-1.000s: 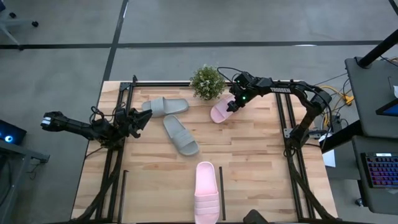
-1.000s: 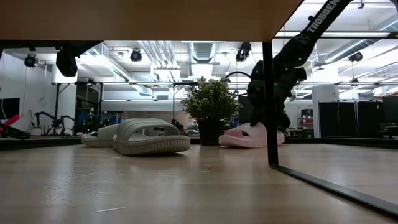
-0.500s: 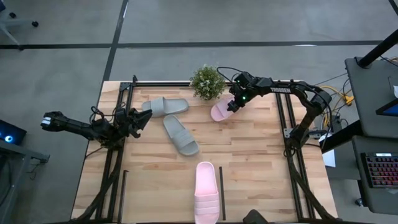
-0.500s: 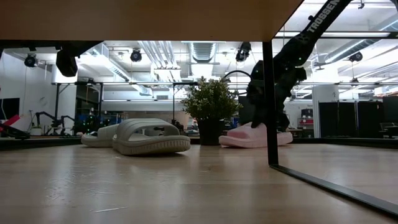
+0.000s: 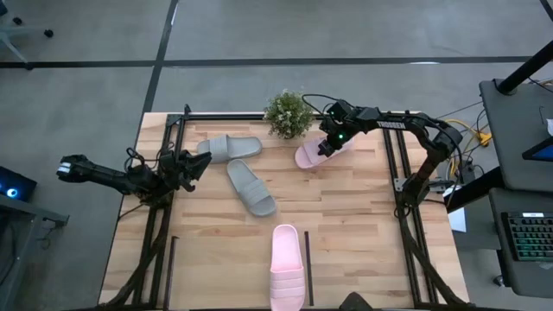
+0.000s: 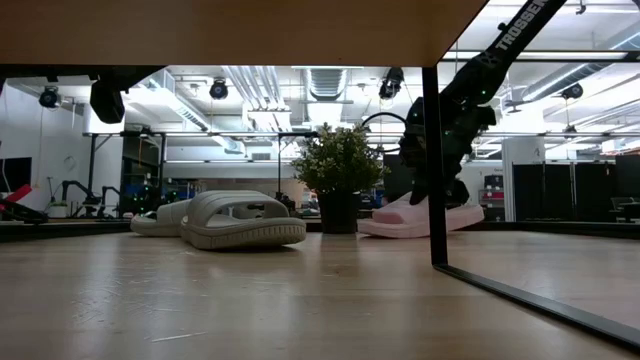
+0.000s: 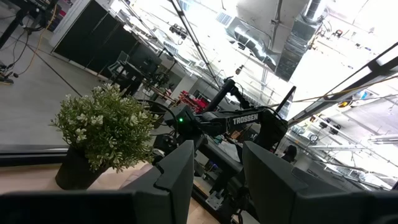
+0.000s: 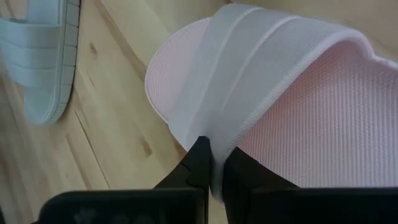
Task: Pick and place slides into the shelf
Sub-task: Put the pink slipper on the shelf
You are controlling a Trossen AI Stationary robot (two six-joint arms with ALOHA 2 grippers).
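right gripper: right gripper (image 5: 330, 142) at the far edge of the table (image 5: 346, 225), right of the potted plant (image 5: 288, 114); fingers (image 8: 200, 163) pinched on the strap edge of the far pink slide (image 5: 313, 153).
grip check: wrist view shows the two dark fingers clamped on the thin lip of the strap, so the hold is narrow and the slide may swing or slip.
pink slide now: one end looks tilted off the wood in the low view (image 6: 420, 218), the other end appears to touch the table.
step in hand: judged as lift-off of the far pink slide, start of carry to the shelf.
how to do it well: raise slowly and straight, keep clear of the plant just beside it, keep the sole level before moving; regrip deeper on the strap if it sags.
shelf: black upright bars near the front edge (image 5: 308, 268); second pink slide (image 5: 287, 266) lies between them.
grey-green slides: two (image 5: 232, 147) (image 5: 251, 187) lie left of centre, close together, untouched.
left gripper: left gripper (image 5: 192, 166) idle by the left edge, fingers (image 7: 180, 171) partly apart, holding nothing.
vs earlier frame: right fingers have closed from apart onto the strap; far pink slide shifted slightly right and one end rose; left arm and the other slides unchanged.
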